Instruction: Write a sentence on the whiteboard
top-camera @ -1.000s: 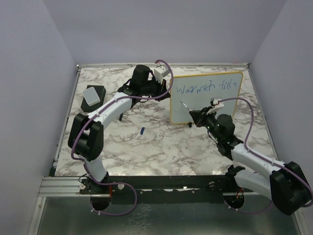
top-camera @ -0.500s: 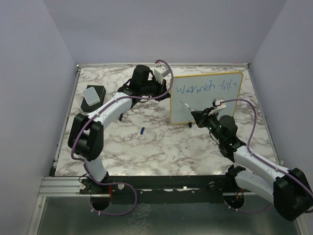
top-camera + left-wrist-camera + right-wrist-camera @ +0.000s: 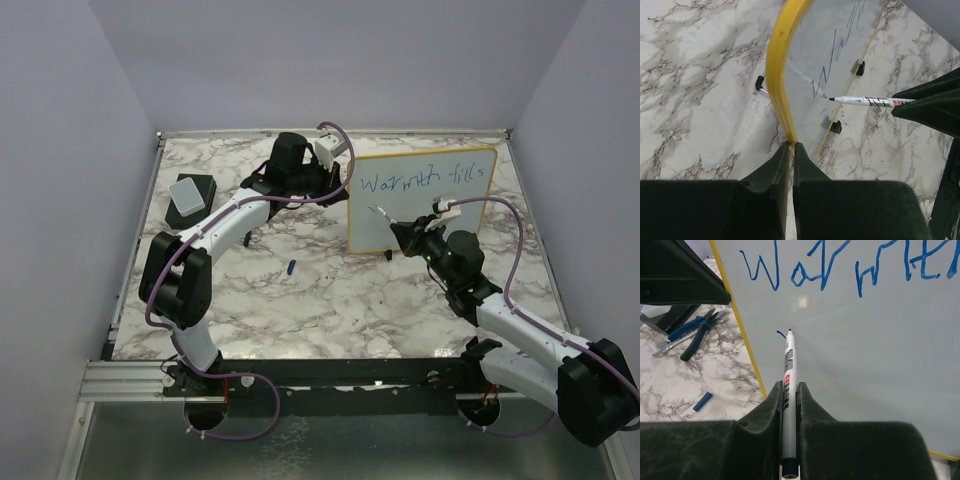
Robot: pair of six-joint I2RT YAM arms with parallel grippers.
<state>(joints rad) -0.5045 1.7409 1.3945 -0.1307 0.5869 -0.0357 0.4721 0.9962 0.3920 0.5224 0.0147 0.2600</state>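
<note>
The whiteboard (image 3: 440, 215) stands upright at the back of the table, yellow-framed. My left gripper (image 3: 791, 146) is shut on its left frame edge (image 3: 776, 70). The sentence (image 3: 425, 180) reads "Warmth fills" in blue on the top line (image 3: 850, 265). My right gripper (image 3: 788, 386) is shut on a white marker (image 3: 788, 362), and this gripper (image 3: 400, 235) sits in front of the board. The marker tip rests at the board's lower left, beside a short blue stroke (image 3: 781, 333) that starts a second line. In the left wrist view the marker (image 3: 865, 100) points at the board face (image 3: 850, 55).
A grey-topped black eraser block (image 3: 190, 195) lies at the back left. A small blue cap (image 3: 290, 266) lies on the marble in front of the board. Blue-handled pliers and a wrench (image 3: 695, 330) lie to the left of the board.
My right wrist has shifted slightly while the marker tip stays near the board's lower left. The left arm and the board have not moved.
</note>
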